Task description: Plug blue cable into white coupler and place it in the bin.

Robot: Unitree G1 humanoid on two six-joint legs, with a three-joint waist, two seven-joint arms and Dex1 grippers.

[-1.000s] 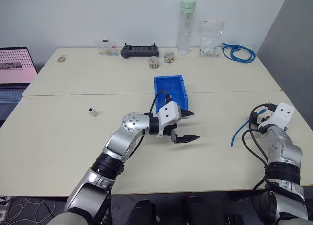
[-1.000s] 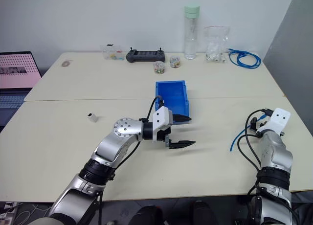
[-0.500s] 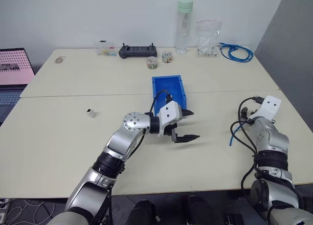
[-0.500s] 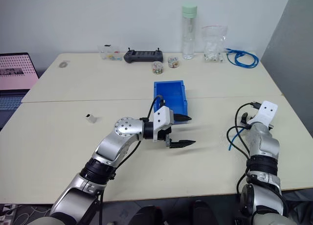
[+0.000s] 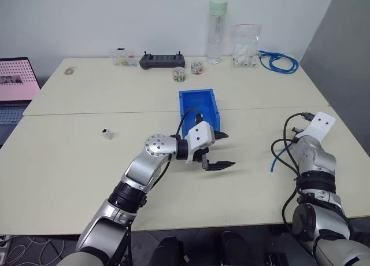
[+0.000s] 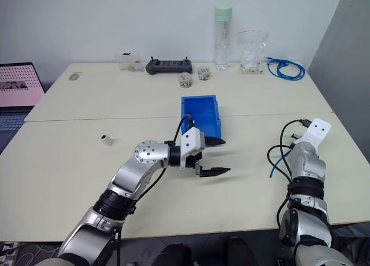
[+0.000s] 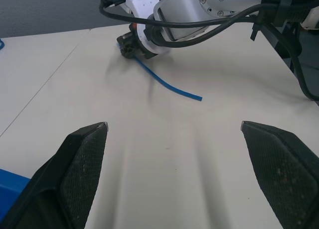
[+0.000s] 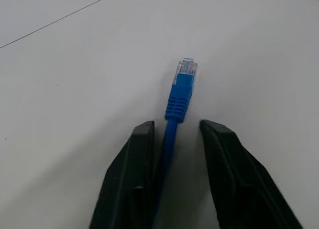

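One thin blue cable (image 8: 172, 134) with a clear ribbed plug lies on the smooth beige counter (image 5: 75, 162) between the right gripper (image 8: 174, 132)'s two black fingers, which close around it. One tiny white boxy coupler (image 5: 107, 133) stands far left. One rectangular blue plastic bin (image 5: 199, 107) sits centrally. The left gripper (image 5: 222, 149)'s two textured fingers are spread, empty.

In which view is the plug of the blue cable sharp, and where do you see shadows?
Right wrist view: the clear plug of the blue cable is sharp just beyond the right gripper fingers. Left wrist view: soft shadow streaks lie on the table ahead of the left gripper.
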